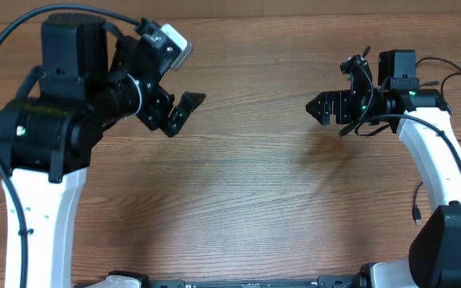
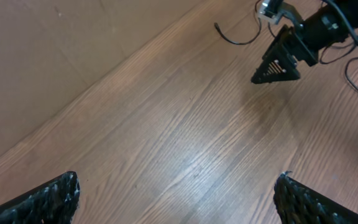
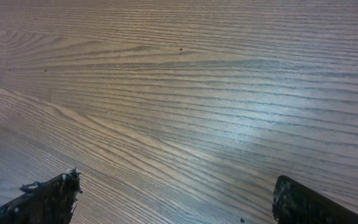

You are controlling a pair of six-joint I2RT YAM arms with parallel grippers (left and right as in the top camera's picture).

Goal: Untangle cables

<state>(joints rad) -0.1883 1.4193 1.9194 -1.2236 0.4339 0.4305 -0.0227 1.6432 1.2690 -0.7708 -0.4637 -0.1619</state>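
Two pairs of fingers spread wide, both empty.
My left gripper (image 1: 179,114) and right gripper (image 1: 317,108) hang over the brown wooden table (image 1: 238,184); thin black plug-ended cables (image 1: 416,204) lie beside my right arm (image 1: 437,154), untouched.
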